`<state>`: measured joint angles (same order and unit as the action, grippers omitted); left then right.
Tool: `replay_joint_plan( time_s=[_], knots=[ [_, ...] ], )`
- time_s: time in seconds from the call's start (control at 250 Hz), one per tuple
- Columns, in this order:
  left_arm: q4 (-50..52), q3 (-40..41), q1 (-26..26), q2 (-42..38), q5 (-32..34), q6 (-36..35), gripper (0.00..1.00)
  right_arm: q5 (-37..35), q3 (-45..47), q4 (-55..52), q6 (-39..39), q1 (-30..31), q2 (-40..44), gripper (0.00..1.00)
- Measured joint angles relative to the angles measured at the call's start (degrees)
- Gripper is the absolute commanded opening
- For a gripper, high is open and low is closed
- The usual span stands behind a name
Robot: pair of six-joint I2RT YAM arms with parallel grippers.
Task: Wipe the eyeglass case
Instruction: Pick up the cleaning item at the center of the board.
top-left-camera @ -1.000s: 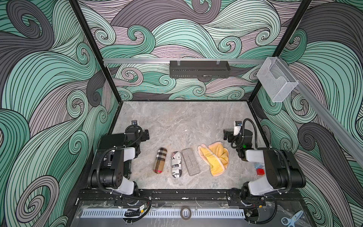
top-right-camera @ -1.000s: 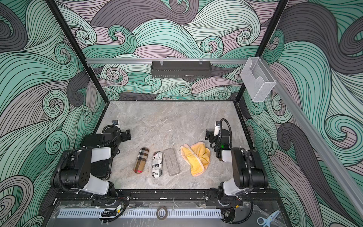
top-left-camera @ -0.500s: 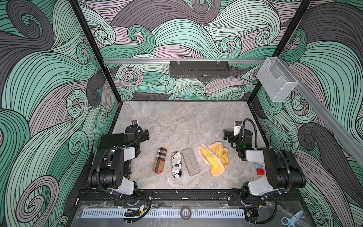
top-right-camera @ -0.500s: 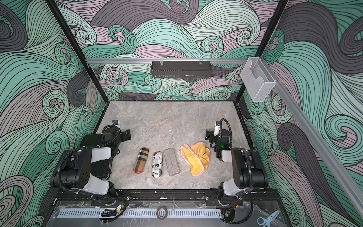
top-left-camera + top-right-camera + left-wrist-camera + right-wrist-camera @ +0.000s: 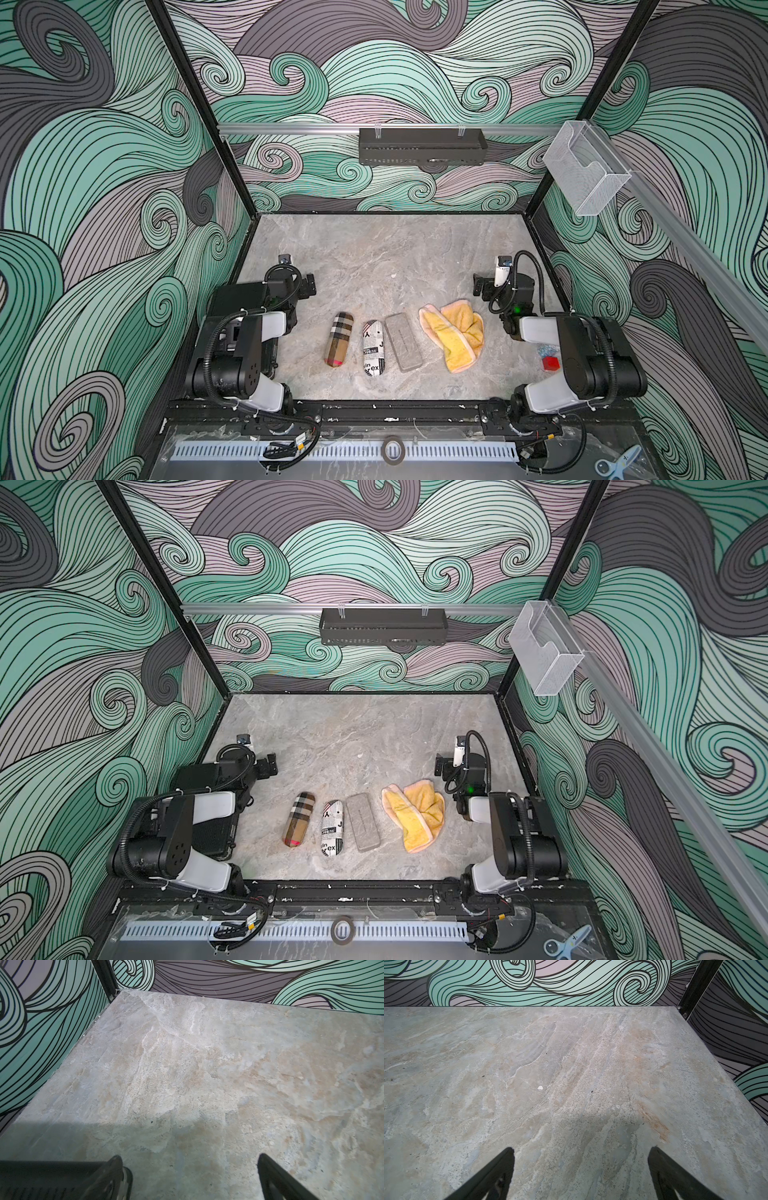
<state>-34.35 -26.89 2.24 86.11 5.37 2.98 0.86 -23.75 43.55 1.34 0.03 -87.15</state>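
Left gripper [image 5: 190, 1158] and right gripper [image 5: 581, 1149]: both jaws wide apart, empty, facing bare table [image 5: 207, 1064]. Work sits behind both claws, toward the bases: yellow cloth [image 5: 455, 334] just inboard of the right claw's wrist, then grey case [image 5: 403, 341], newsprint case [image 5: 372, 348], plaid case [image 5: 338, 339] in a row toward the left claw. Cloth is soft, light, bunched; I'd pinch a raised fold. Cases look rigid, light, likely to skid when rubbed; pin one across its narrow width. Which case is meant: unclear. Wrist views show none of them.
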Motion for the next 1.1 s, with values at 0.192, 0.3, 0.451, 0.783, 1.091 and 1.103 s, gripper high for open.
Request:
replay_joint_plan(
  time_s=[0.192, 0.3, 0.451, 0.783, 1.091, 1.103],
  knots=[
    [2.9, 0.1, 0.0, -4.5, 1.0, 0.6, 0.99, -2.5, 0.0, -3.8, -0.5, 0.1, 6.4, 1.0],
    [9.1, -2.0, 0.0, -9.2, 1.7, 2.1, 0.99, -3.5, -0.8, -9.1, -1.7, 0.4, 13.2, 1.0],
    [17.6, -6.0, 0.0, -15.7, 1.4, 5.7, 0.99, -5.6, -5.9, -21.1, -6.5, 2.3, 21.0, 1.0],
    [37.9, -9.7, -0.1, -30.4, -11.5, 17.8, 0.99, -6.6, -11.3, -46.0, -15.5, 15.2, 39.5, 0.99],
    [44.0, 0.0, -1.2, -44.5, -28.3, 30.6, 0.99, -7.6, -15.5, -72.3, -23.8, 28.1, 45.3, 0.99],
    [44.1, 0.5, -1.3, -44.9, -28.8, 30.9, 0.99, -7.8, -15.5, -72.8, -24.1, 28.5, 45.2, 0.99]
  ],
)
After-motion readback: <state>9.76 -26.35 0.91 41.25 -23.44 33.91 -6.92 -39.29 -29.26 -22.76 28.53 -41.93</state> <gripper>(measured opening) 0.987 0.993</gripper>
